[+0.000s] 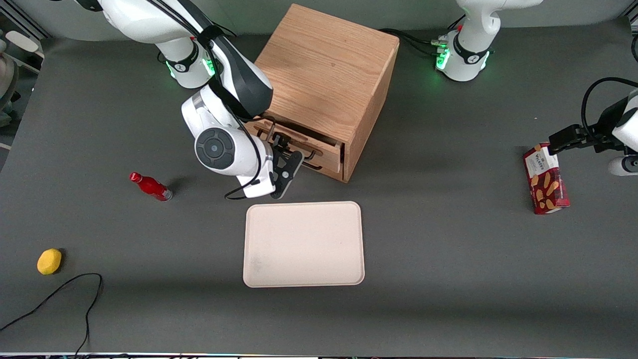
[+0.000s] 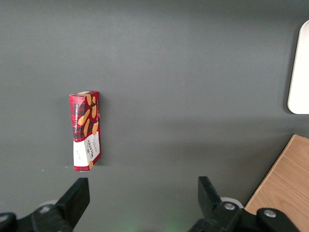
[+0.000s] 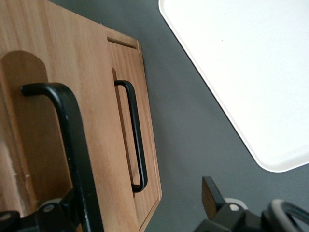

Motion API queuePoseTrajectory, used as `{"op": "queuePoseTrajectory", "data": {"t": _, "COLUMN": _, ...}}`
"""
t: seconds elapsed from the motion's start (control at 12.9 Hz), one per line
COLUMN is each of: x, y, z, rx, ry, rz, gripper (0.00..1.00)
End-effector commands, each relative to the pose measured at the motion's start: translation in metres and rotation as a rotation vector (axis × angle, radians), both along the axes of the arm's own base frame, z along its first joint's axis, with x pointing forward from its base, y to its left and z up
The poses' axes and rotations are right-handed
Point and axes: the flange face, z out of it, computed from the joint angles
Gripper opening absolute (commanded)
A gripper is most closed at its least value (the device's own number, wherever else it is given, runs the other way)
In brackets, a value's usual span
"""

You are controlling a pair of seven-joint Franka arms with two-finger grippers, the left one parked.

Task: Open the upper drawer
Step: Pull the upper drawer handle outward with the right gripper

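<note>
Upper drawer [image 1: 304, 144] is sitting slightly out of the one cabinet [image 1: 324, 75], its handle [image 3: 72, 145] lying between the wide-spread fingers of the hand [image 1: 286, 162]; two drawers are showing.

**Table layout around the cabinet**

The gripper [image 1: 279, 149] sits at the upper drawer [image 1: 299, 144] of the cabinet [image 1: 329, 75]. A tray [image 1: 304, 244] lies in front. Bottle [image 1: 151, 187] and lemon [image 1: 49, 261] lie toward the working arm's end, a biscuit box [image 1: 545, 185] toward the parked arm's.

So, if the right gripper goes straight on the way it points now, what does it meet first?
Probably the black handle of the upper drawer, already close to the open gripper, and then the drawer's oak front. Depth is unclear.
</note>
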Motion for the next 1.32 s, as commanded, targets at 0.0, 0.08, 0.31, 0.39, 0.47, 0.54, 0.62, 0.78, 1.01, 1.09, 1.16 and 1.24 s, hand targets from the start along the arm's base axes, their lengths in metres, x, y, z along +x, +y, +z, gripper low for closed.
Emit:
{"op": "queuePoseTrajectory", "data": {"t": 0.0, "x": 0.005, "y": -0.004, "z": 0.007, "rx": 0.005, "ry": -0.019, "rz": 0.017, "gripper": 1.00}}
{"op": "queuePoseTrajectory", "data": {"t": 0.08, "x": 0.007, "y": -0.007, "z": 0.007, "rx": 0.005, "ry": -0.019, "rz": 0.011, "gripper": 1.00}}
{"op": "queuePoseTrajectory", "data": {"t": 0.31, "x": 0.008, "y": -0.008, "z": 0.007, "rx": 0.003, "ry": -0.021, "rz": 0.009, "gripper": 1.00}}
{"op": "queuePoseTrajectory", "data": {"t": 0.39, "x": 0.008, "y": -0.008, "z": 0.006, "rx": 0.001, "ry": -0.021, "rz": 0.009, "gripper": 1.00}}
{"op": "queuePoseTrajectory", "data": {"t": 0.47, "x": 0.008, "y": -0.009, "z": 0.005, "rx": 0.000, "ry": -0.020, "rz": 0.008, "gripper": 1.00}}
{"op": "queuePoseTrajectory", "data": {"t": 0.54, "x": 0.009, "y": -0.010, "z": 0.004, "rx": 0.001, "ry": -0.021, "rz": 0.009, "gripper": 1.00}}
{"op": "queuePoseTrajectory", "data": {"t": 0.62, "x": 0.013, "y": -0.015, "z": 0.004, "rx": 0.002, "ry": -0.024, "rz": -0.003, "gripper": 1.00}}
{"op": "queuePoseTrajectory", "data": {"t": 0.78, "x": 0.021, "y": -0.023, "z": -0.001, "rx": 0.002, "ry": -0.019, "rz": -0.018, "gripper": 1.00}}
{"op": "queuePoseTrajectory", "data": {"t": 1.01, "x": 0.035, "y": -0.026, "z": 0.003, "rx": 0.021, "ry": -0.039, "rz": -0.013, "gripper": 1.00}}
{"op": "queuePoseTrajectory", "data": {"t": 1.09, "x": 0.036, "y": -0.027, "z": 0.002, "rx": 0.025, "ry": -0.040, "rz": -0.008, "gripper": 1.00}}
{"op": "queuePoseTrajectory", "data": {"t": 1.16, "x": 0.037, "y": -0.028, "z": 0.000, "rx": 0.024, "ry": -0.037, "rz": -0.009, "gripper": 1.00}}
{"op": "queuePoseTrajectory", "data": {"t": 1.24, "x": 0.038, "y": -0.027, "z": 0.000, "rx": 0.024, "ry": -0.040, "rz": -0.009, "gripper": 1.00}}
